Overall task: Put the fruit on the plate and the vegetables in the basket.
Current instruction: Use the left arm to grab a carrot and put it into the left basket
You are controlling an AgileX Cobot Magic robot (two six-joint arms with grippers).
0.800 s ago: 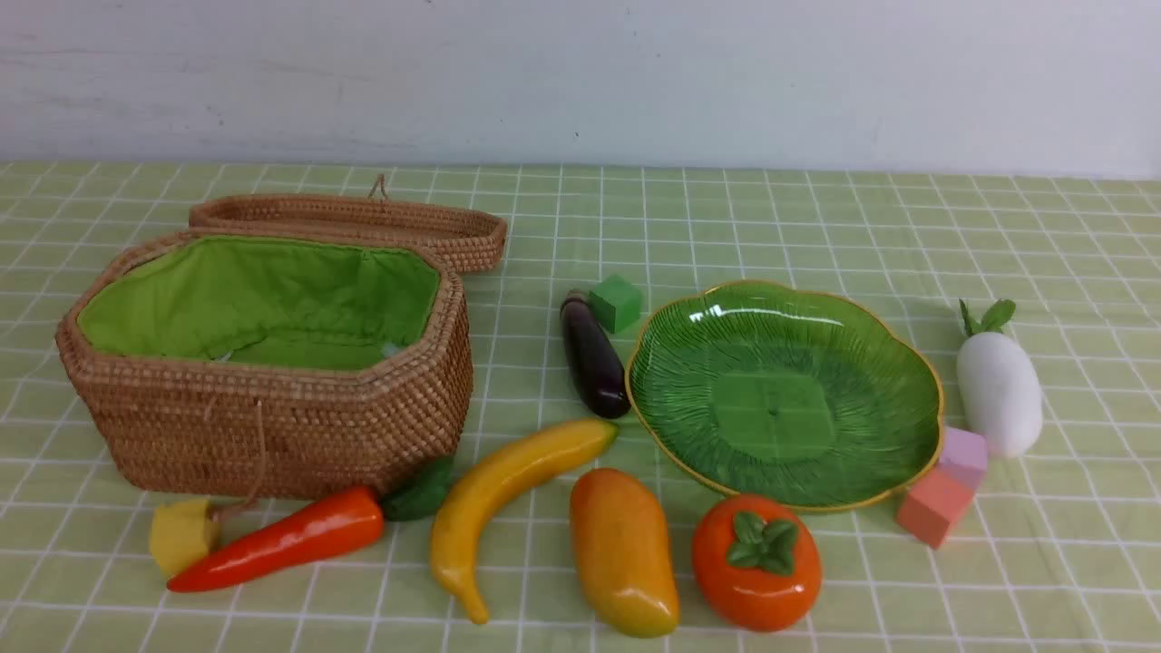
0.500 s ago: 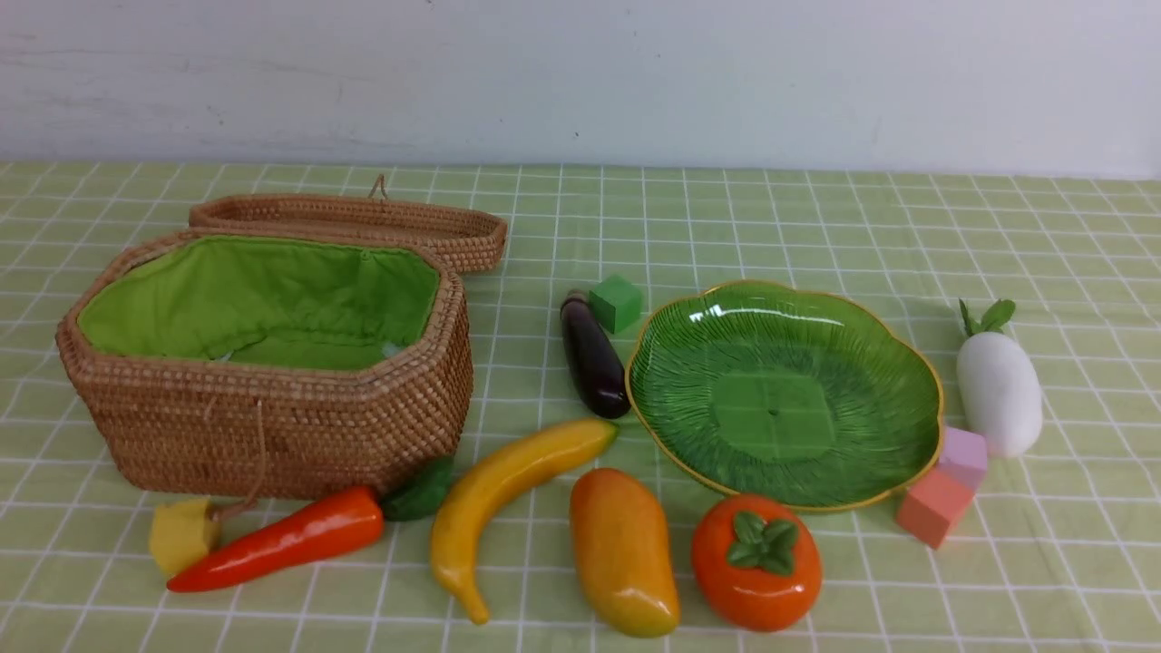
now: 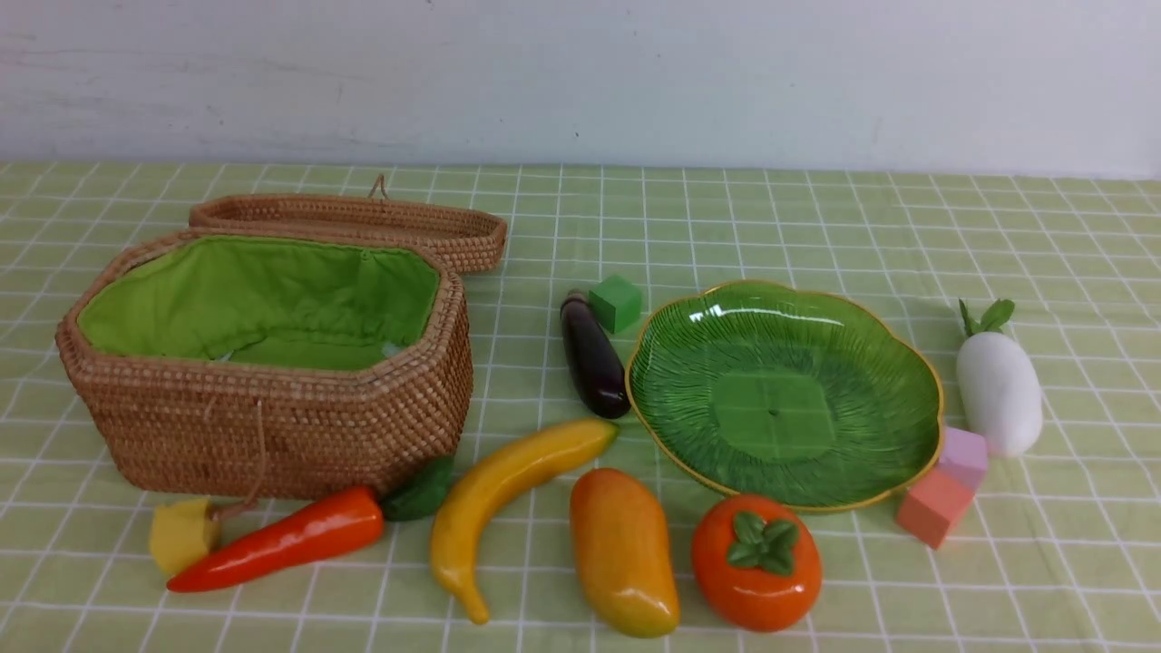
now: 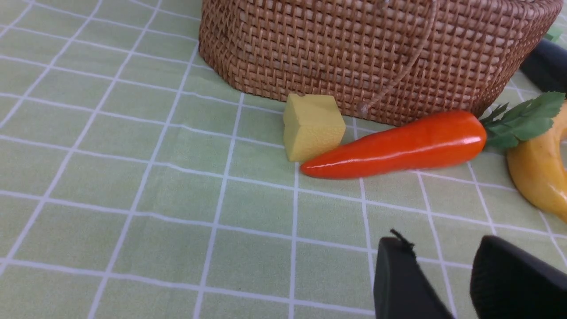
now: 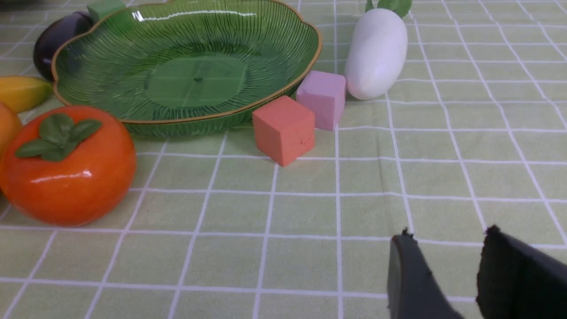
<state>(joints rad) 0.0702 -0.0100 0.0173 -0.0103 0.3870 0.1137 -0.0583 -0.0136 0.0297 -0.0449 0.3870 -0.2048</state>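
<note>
In the front view the wicker basket (image 3: 272, 426) with green lining stands open at left, empty. The green plate (image 3: 785, 394) lies empty at right. The banana (image 3: 508, 490), mango (image 3: 621, 553) and persimmon (image 3: 757, 562) lie along the front. The chili (image 3: 281, 542) lies before the basket, the eggplant (image 3: 591, 355) beside the plate, the radish (image 3: 998, 390) at far right. Neither gripper shows in the front view. My left gripper (image 4: 438, 248) is open and empty, short of the chili (image 4: 398, 144). My right gripper (image 5: 447, 237) is open and empty, short of the plate (image 5: 186, 71) and persimmon (image 5: 66, 168).
Small cubes lie about: yellow (image 3: 181, 535) by the chili's tip, green (image 3: 616, 303) behind the eggplant, pink (image 3: 963, 456) and salmon (image 3: 932, 506) at the plate's right edge. The basket's lid (image 3: 363, 222) lies open behind it. A white wall bounds the far table edge.
</note>
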